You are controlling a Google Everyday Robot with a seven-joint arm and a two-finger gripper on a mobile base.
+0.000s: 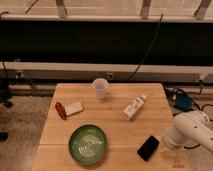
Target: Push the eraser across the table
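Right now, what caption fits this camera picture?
Robot's gripper beside the black eraser, front right on the wooden table.
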